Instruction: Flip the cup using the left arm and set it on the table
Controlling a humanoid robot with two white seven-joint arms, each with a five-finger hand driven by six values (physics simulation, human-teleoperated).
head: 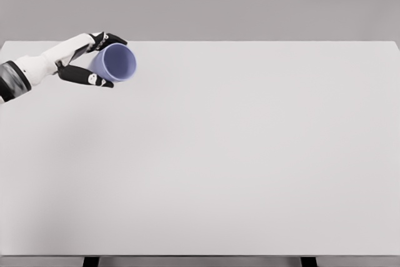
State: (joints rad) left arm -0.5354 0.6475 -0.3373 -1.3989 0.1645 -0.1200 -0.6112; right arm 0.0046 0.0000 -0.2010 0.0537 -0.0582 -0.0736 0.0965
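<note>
A lavender-blue cup is held near the table's far left corner, tipped on its side with its open mouth turned toward the right and toward me. My left hand is shut on the cup, with black fingers over its top and the thumb under it. The white left forearm comes in from the left edge. I cannot tell whether the cup touches the table. The right arm is out of view.
The white table fills most of the view, with its far edge at the top and its front edge near the bottom. A grey wall lies behind it. Two dark table legs show below the front edge.
</note>
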